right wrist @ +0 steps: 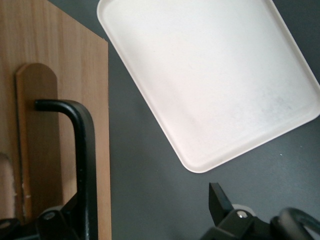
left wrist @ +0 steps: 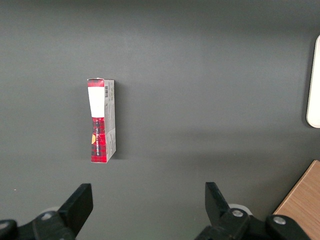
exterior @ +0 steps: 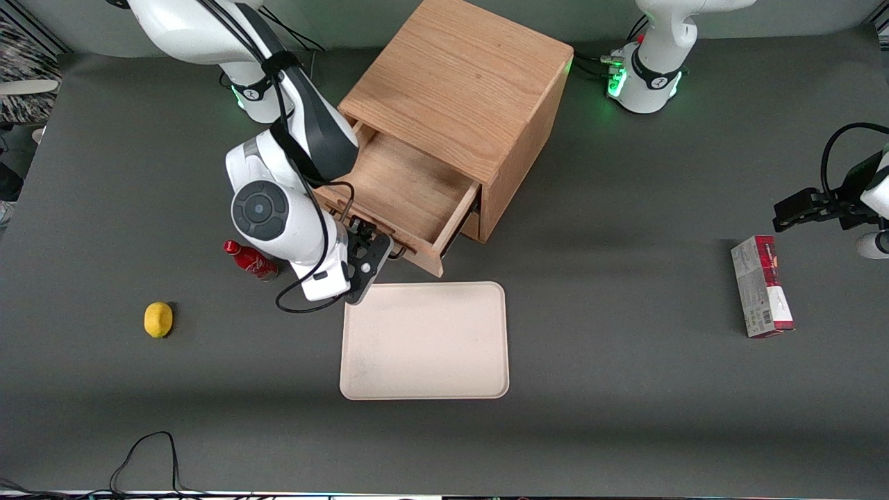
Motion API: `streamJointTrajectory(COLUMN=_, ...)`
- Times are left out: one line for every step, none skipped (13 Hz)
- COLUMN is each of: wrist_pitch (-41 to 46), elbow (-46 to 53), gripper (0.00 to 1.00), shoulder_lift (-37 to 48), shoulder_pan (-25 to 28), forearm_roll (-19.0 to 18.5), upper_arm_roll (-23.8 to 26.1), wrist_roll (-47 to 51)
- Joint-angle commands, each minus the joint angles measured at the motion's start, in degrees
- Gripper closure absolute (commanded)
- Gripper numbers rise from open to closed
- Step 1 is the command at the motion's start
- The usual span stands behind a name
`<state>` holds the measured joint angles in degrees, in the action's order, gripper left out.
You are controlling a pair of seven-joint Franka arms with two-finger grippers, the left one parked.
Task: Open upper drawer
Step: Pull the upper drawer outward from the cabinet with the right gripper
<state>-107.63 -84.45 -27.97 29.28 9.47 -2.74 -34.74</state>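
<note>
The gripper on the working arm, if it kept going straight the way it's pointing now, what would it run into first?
The gripper sits at the pulled-out upper drawer, fingers straddling its dark handle. It points down toward the table, so it would probably meet the bare grey tabletop between the drawer front and the tray. Depth is hard to judge.

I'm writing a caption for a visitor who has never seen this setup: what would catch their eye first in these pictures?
First, the wooden cabinet with its upper drawer pulled well out and empty, and the gripper at the drawer's dark handle. Next, the pale tray lying just nearer the front camera than the drawer. Then the colours: a yellow lemon and red bottle toward the working arm's end, a red box toward the parked arm's.
</note>
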Motion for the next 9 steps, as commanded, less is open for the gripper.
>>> streamJointTrajectory(wrist_pitch=1.8, elbow=4.9, gripper=0.00, shoulder_lift=-3.0, shoulder_pan=-1.6, forearm_roll=-0.2, upper_arm_roll=0.2, wrist_roll=-0.8)
streamJointTrajectory(wrist_pitch=1.8, elbow=5.4, gripper=0.00, shoulder_lift=-3.2, shoulder_pan=-1.8, forearm_roll=-0.2, upper_arm_roll=0.2, wrist_roll=-0.9)
streamJointTrajectory(wrist_pitch=1.8, elbow=5.8, gripper=0.00, shoulder_lift=-3.6, shoulder_pan=-2.6, forearm_roll=-0.2, upper_arm_roll=0.2, wrist_roll=-0.8)
streamJointTrajectory(wrist_pitch=2.3, elbow=6.1, gripper=0.00, shoulder_lift=-3.8, shoulder_pan=-2.8, forearm_roll=-0.2, upper_arm_roll=0.2, wrist_roll=-0.8)
streamJointTrajectory(wrist_pitch=2.9, elbow=6.8, gripper=0.00, shoulder_lift=-4.2, shoulder_pan=-3.3, forearm_roll=-0.2, upper_arm_roll=0.2, wrist_roll=-0.8)
streamJointTrajectory(wrist_pitch=3.1, elbow=8.0, gripper=0.00, shoulder_lift=-4.7, shoulder_pan=-3.8, forearm_roll=-0.2, upper_arm_roll=0.2, wrist_roll=-0.8)
streamJointTrajectory(wrist_pitch=3.5, elbow=8.5, gripper=0.00, shoulder_lift=-5.1, shoulder_pan=-3.9, forearm_roll=-0.2, upper_arm_roll=0.2, wrist_roll=-0.8)
streamJointTrajectory(wrist_pitch=3.6, elbow=8.6, gripper=0.00, shoulder_lift=-5.3, shoulder_pan=-4.1, forearm_roll=-0.2, upper_arm_roll=0.2, wrist_roll=-0.8)
streamJointTrajectory(wrist_pitch=3.6, elbow=8.6, gripper=0.00, shoulder_lift=-5.3, shoulder_pan=-4.4, forearm_roll=-0.2, upper_arm_roll=0.2, wrist_roll=-0.8)
